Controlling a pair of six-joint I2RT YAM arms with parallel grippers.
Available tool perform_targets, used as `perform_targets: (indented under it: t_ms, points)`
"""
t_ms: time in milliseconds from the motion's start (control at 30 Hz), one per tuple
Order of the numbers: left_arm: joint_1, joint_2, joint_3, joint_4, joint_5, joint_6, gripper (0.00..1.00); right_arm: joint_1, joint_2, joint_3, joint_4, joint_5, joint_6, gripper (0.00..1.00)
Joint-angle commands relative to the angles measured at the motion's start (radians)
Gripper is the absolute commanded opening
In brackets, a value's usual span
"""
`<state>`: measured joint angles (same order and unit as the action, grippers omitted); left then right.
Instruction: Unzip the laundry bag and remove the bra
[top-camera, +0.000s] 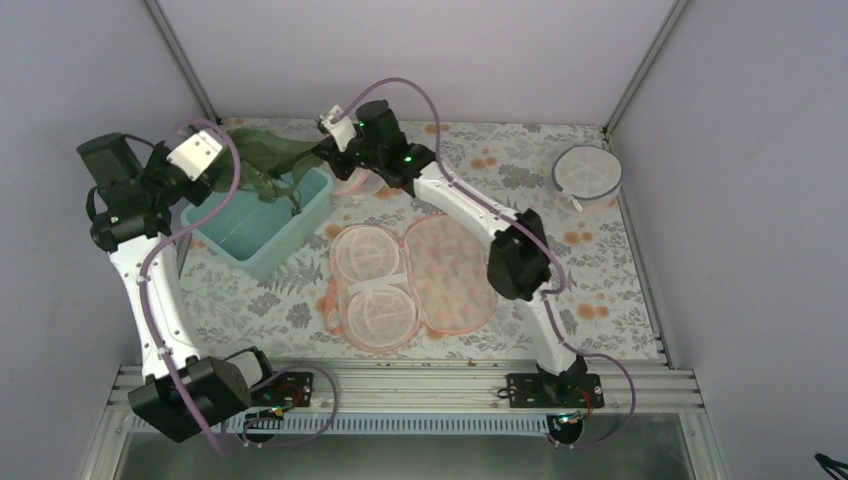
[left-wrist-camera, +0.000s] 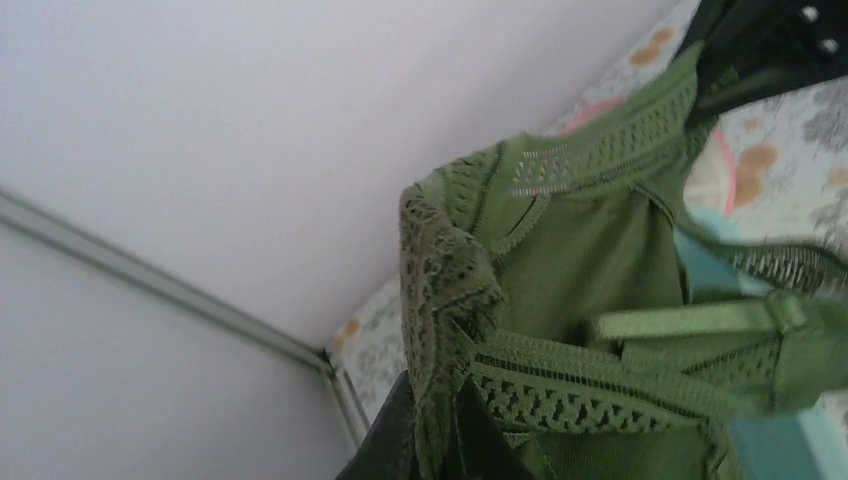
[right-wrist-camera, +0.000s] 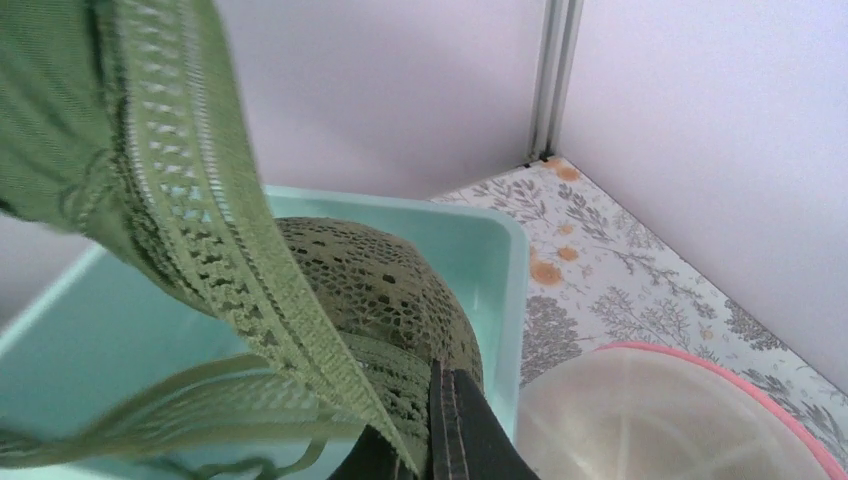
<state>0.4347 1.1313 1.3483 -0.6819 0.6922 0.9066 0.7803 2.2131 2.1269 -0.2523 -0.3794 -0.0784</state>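
The dark green bra (top-camera: 270, 160) hangs stretched between both grippers above the teal bin (top-camera: 255, 225) at the back left. My left gripper (top-camera: 233, 148) is shut on its lace edge (left-wrist-camera: 440, 300), seen between the dark fingers (left-wrist-camera: 397, 430). My right gripper (top-camera: 320, 152) is shut on the lace cup (right-wrist-camera: 370, 290), with its band running up to the left. The peach flower-print laundry bag (top-camera: 450, 275) lies unzipped and spread flat in the middle of the table. Its left half (top-camera: 375, 285) shows two round white mesh cups.
A round white mesh pod with a pink rim (right-wrist-camera: 660, 420) sits just right of the teal bin (right-wrist-camera: 490, 250), under the right arm. A white mesh pod with a grey rim (top-camera: 587, 172) lies at the back right. Enclosure walls stand close behind.
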Motion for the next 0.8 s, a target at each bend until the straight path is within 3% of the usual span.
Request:
perform_targets:
  t_ms: [0,167,267,433,767]
  points:
    - [0.1,-0.011,-0.151,0.177,0.162,0.105,0.02,0.033,0.119,0.115,0.068,0.129,-0.125,0.03]
    - [0.13,-0.009,-0.303,0.34,0.212,0.166,0.02,0.085,0.206,0.142,0.174,0.226,-0.295,0.03]
    - [0.179,0.041,-0.318,0.415,0.234,0.167,0.02,0.114,0.264,0.191,0.194,0.296,-0.378,0.03]
    - [0.238,0.134,-0.24,0.362,0.319,0.271,0.02,0.123,0.329,0.279,0.229,0.313,-0.43,0.03]
    - [0.225,0.165,-0.362,0.373,0.322,0.506,0.02,0.129,0.379,0.239,0.251,0.36,-0.552,0.03]
